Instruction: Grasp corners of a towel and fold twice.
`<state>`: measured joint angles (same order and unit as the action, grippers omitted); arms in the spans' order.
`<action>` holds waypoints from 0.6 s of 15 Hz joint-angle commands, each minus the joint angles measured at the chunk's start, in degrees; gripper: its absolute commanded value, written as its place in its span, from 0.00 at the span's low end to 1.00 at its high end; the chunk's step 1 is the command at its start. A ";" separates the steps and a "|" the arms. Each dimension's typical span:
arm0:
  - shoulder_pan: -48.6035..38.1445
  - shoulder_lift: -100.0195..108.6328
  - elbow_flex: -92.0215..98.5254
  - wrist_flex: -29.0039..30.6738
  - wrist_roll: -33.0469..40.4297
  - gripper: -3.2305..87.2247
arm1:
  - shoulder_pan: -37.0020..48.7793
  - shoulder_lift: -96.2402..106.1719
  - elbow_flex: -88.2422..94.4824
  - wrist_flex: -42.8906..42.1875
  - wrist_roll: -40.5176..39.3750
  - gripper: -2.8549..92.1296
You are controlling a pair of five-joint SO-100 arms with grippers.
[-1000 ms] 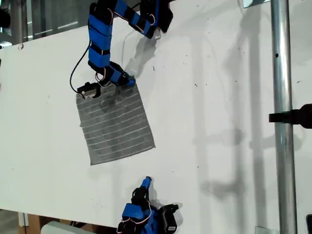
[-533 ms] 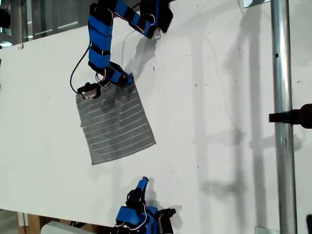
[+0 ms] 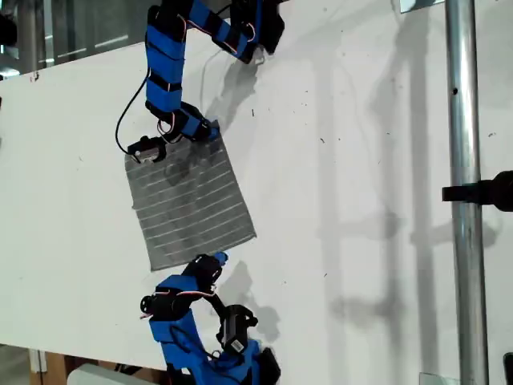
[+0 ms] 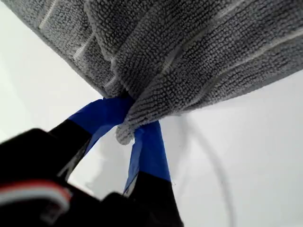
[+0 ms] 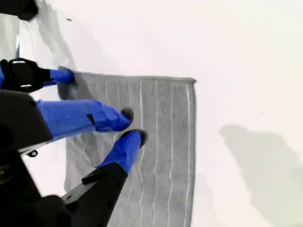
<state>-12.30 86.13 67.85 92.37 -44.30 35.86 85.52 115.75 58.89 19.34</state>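
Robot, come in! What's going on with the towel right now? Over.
My first gripper shut on one corner of the towel. My second gripper above the towel, jaws slightly apart, holding nothing. Towel flat, unfolded. Nothing in the way.

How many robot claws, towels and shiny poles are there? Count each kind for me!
Claws: 2, my first claw pinching the towel's corner, my second claw above the towel
Towels: 1, the grey striped towel
Shiny poles: 1, the metal pole
Total: 4

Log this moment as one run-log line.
first gripper: shut on towel corner | second gripper: open, above towel | towel: flat, unfolded | table
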 commanded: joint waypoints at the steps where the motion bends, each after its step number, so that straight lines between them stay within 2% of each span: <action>1: -1.67 -5.89 -11.43 2.81 4.75 0.42 | -0.70 0.88 0.35 -0.88 -0.35 0.03; 3: -2.46 -7.65 -10.55 1.23 3.87 0.45 | -0.70 1.14 0.70 -0.97 -0.26 0.03; 6: -2.11 -16.87 -10.11 -1.41 -0.62 0.43 | -0.79 1.23 0.70 -0.97 -0.26 0.03; 9: -1.85 -25.75 -9.49 -6.50 -5.19 0.42 | -0.97 1.32 0.88 -0.97 -0.26 0.03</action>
<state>-13.45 61.17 59.59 87.71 -47.55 35.60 85.61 116.19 58.62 19.25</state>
